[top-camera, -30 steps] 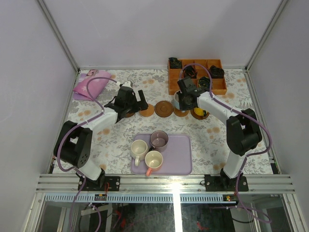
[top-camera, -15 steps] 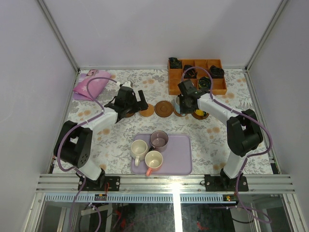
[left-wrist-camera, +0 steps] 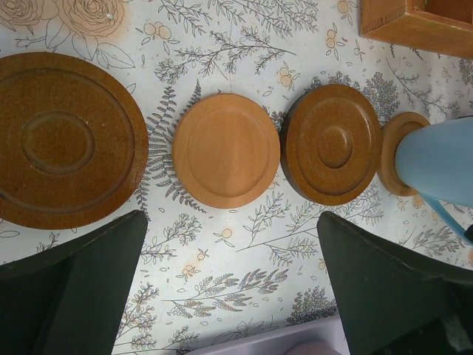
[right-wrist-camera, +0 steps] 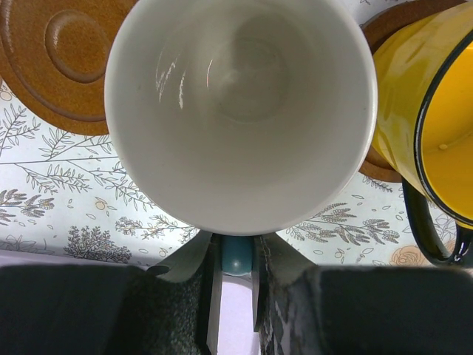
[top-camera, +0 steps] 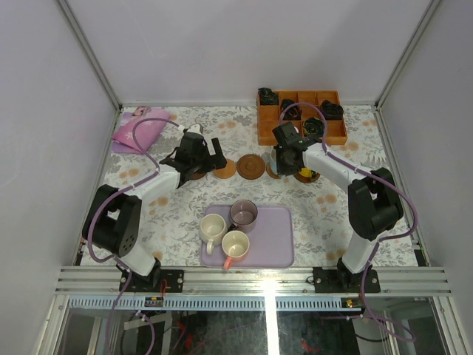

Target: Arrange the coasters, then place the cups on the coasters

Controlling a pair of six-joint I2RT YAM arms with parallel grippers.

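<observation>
A row of brown coasters lies mid-table: a dark one (left-wrist-camera: 63, 140), a light one (left-wrist-camera: 226, 150), another dark one (left-wrist-camera: 334, 144) and a light one (left-wrist-camera: 392, 151). My right gripper (right-wrist-camera: 238, 251) is shut on the teal handle of the pale blue cup (left-wrist-camera: 440, 163), which stands upright over that last light coaster; whether it rests on it I cannot tell. Beside it the yellow cup (right-wrist-camera: 436, 111) sits on a coaster (right-wrist-camera: 377, 166). My left gripper (left-wrist-camera: 233, 288) hangs open above the left end of the row. Cream (top-camera: 213, 225), mauve (top-camera: 243, 213) and pink-handled (top-camera: 235, 244) cups stand on the lilac tray (top-camera: 275, 238).
An orange-brown compartment box (top-camera: 301, 116) with black cable bundles stands at the back right, close behind the right gripper. A pink bag (top-camera: 139, 132) lies at the back left. Metal frame posts line both sides of the table.
The right gripper has shifted slightly with the pale blue cup beside the yellow cup. The left arm and the cups on the tray have not moved.
</observation>
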